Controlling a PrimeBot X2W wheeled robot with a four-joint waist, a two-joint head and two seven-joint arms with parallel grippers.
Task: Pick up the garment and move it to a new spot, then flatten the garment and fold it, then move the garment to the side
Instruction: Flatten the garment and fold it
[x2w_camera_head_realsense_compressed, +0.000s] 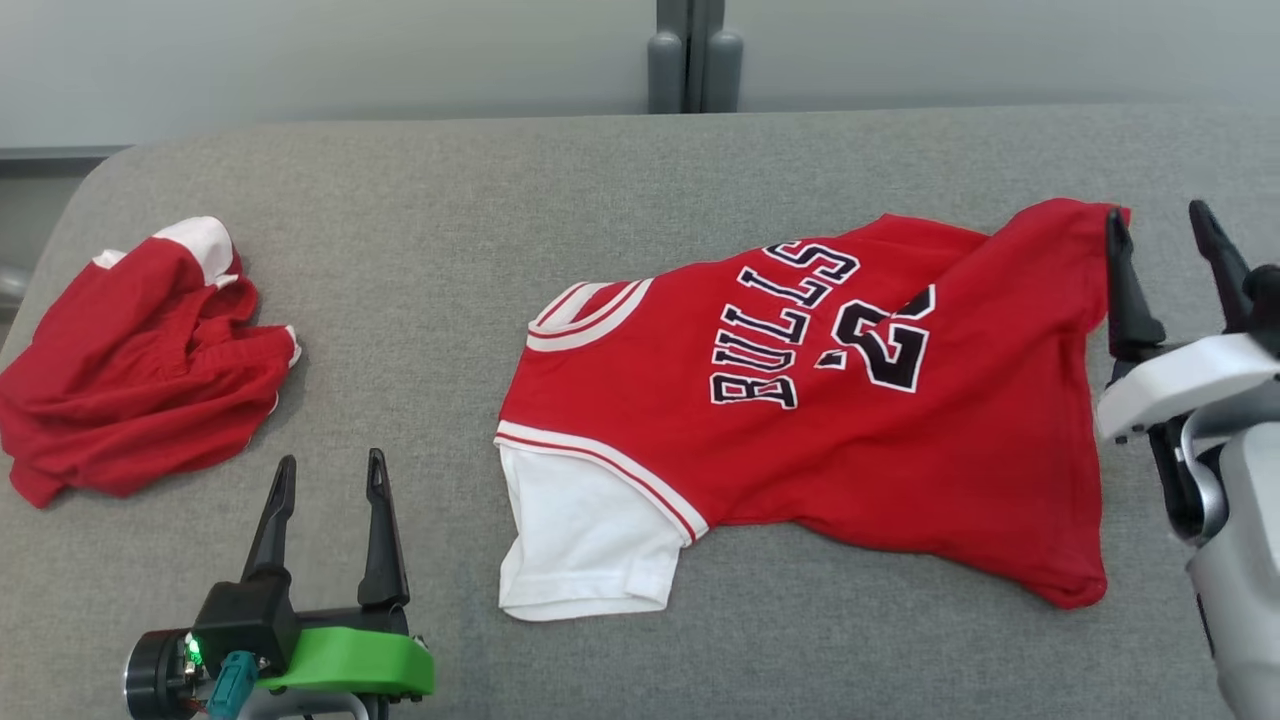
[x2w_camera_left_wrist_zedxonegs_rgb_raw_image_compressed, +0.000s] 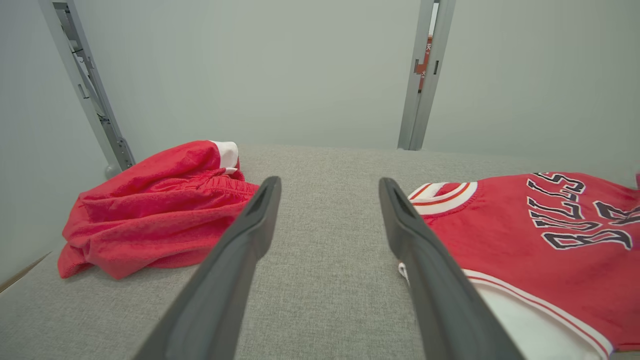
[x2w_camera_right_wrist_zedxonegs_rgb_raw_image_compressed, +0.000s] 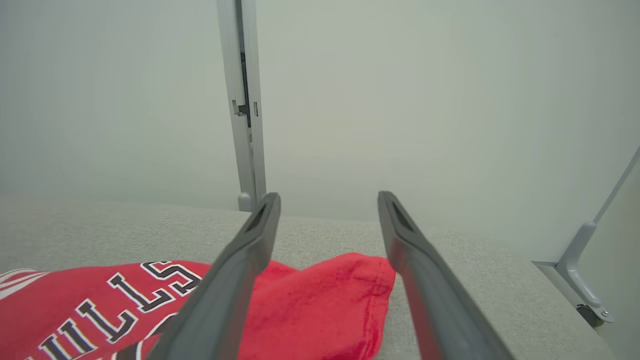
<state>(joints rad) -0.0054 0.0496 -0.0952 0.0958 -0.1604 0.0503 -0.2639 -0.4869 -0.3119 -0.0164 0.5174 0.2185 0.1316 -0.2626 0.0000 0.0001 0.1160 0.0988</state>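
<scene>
Red jersey (x2w_camera_head_realsense_compressed: 800, 450) lies spread; right claw (x2w_camera_head_realsense_compressed: 1155, 213) gapes empty at its corner, left claw (x2w_camera_head_realsense_compressed: 331, 460) gapes empty nearby.

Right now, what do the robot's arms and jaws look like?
Left arm: two long dark tapered jaws on a black block, bright green bracket, small green light, teal plug. Right arm: matching dark jaws, white and pale grey shell.

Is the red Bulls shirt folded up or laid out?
Laid out, not folded. The Bulls shirt lies open on the grey surface, lettering and one white sleeve showing, though its hem is rumpled.
</scene>
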